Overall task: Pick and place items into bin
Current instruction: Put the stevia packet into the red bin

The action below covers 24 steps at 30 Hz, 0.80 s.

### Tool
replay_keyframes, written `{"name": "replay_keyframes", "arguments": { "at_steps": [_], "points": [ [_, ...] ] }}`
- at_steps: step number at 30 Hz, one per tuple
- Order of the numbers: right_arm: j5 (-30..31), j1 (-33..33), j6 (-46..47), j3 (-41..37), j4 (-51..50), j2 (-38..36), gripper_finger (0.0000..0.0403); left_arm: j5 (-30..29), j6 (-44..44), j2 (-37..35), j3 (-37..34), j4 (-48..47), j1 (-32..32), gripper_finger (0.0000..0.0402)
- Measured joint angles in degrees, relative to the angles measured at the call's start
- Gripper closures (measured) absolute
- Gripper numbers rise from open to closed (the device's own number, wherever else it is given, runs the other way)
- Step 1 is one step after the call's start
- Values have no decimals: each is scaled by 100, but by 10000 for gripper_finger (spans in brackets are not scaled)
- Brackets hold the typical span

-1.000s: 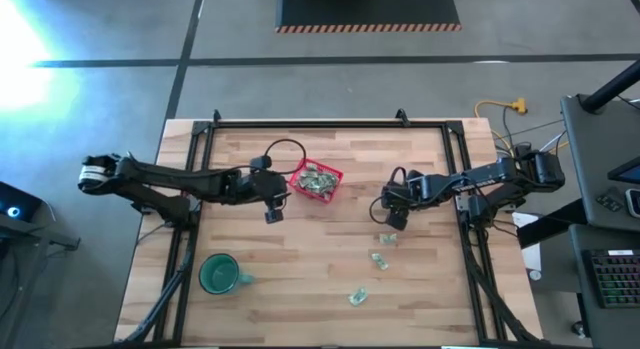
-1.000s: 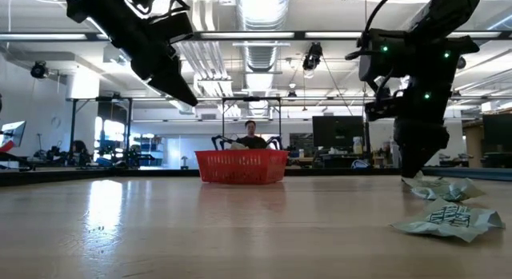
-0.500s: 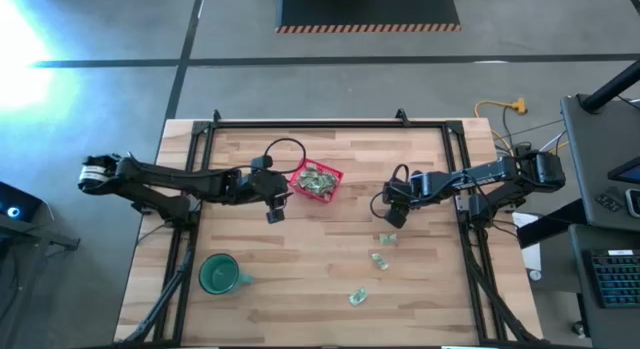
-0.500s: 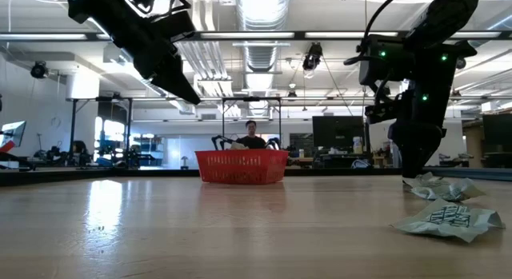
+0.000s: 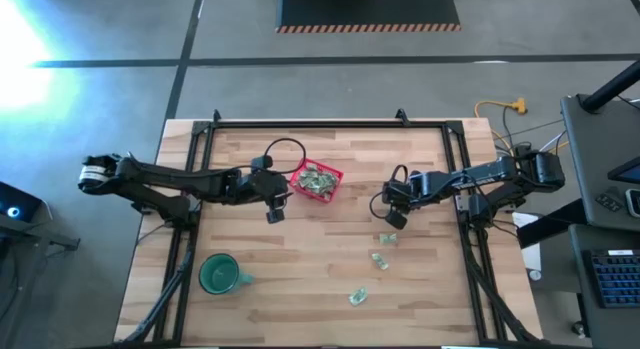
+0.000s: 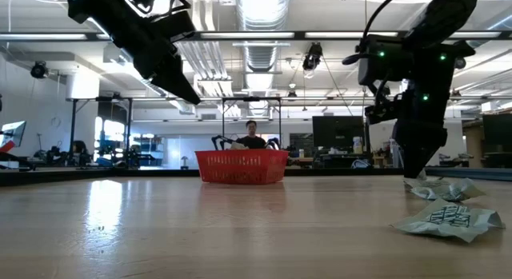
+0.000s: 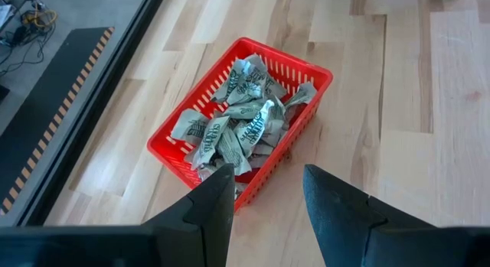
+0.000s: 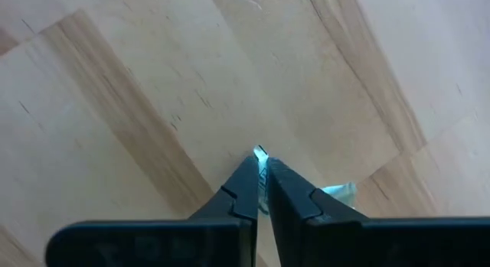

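Because the right gripper (image 8: 260,171) pinches only the thin edge of one wrapped piece (image 8: 338,192), well away from the red basket (image 5: 316,180), it might slip out when lifted, while the left gripper (image 7: 266,192) waits apart beside the basket.

Dark print on wrapped pieces (image 7: 243,129), too small to read.

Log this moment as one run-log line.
right hand: shut on wrapped piece | left hand: open, beside red basket | three pieces loose on table

Glossy red plastic basket (image 7: 310,95) holds crinkled wrappers (image 7: 241,129) on a smooth pale wood table (image 5: 300,279).
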Motion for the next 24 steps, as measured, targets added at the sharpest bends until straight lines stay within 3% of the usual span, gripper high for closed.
{"name": "replay_keyframes", "arguments": {
  "at_steps": [9,24],
  "points": [
    [-3,-7,-826,178,869,20,392,0,2,9,0,0,1,261],
    [2,-4,-2560,243,5595,36,392,0,21,9,0,-9,6,261]
  ]
}}
